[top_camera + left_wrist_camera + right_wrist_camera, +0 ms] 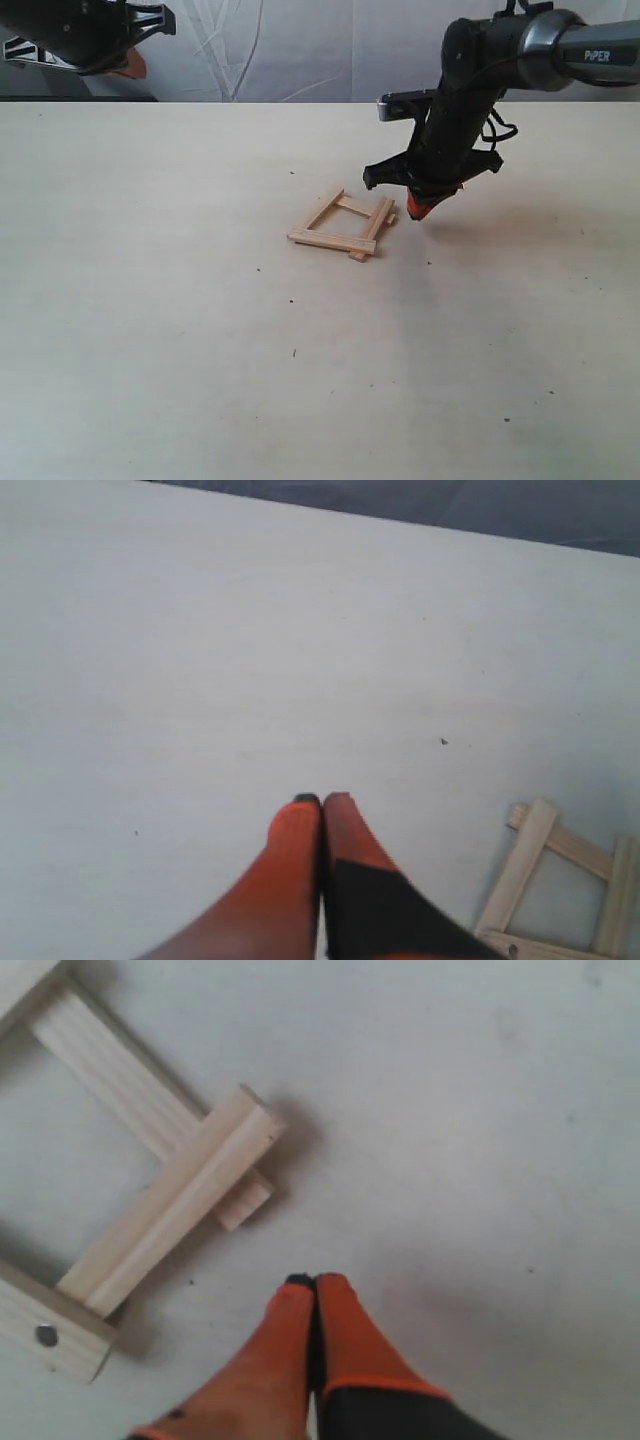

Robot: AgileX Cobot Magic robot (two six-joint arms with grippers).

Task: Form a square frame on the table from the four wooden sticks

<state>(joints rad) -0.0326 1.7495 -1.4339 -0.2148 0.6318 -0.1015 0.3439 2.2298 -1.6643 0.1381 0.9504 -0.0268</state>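
Fingers (pixel 295 830) of the left gripper (pixel 322 802) are pressed flat together, orange tips meeting with nothing between them. In the exterior view this gripper (pixel 128 62) hangs high and well apart from the square frame (pixel 332 241), far off to the frame's left.

The frame lies flat on the table (pixel 150 330), near its middle. All four wooden sticks (pixel 168 1215) are in it, crossing at the corners: the back one lies under the two side ones and the front one rests across them, with short ends poking out past the joints. A small dark hole (pixel 46 1336) shows near the end of one stick. The outline looks closed, though somewhat skewed.

Just beside the frame's right side, the right gripper (pixel 421 209) hovers low over the bare table. Its fingers (pixel 283 1330) are likewise closed on each other and hold nothing, their tips a little clear of the nearest stick end.

These strips should be very light and stiff, and since I see nothing fastening the corners, they probably sit loose on one another. A brush from a finger would likely slide one and drag its neighbours out of square. To straighten a stick, I would pinch it across its narrow width near mid-length, away from the overlaps, and lift it clear before moving it sideways. A closed fingertip could instead nudge a free end gently.
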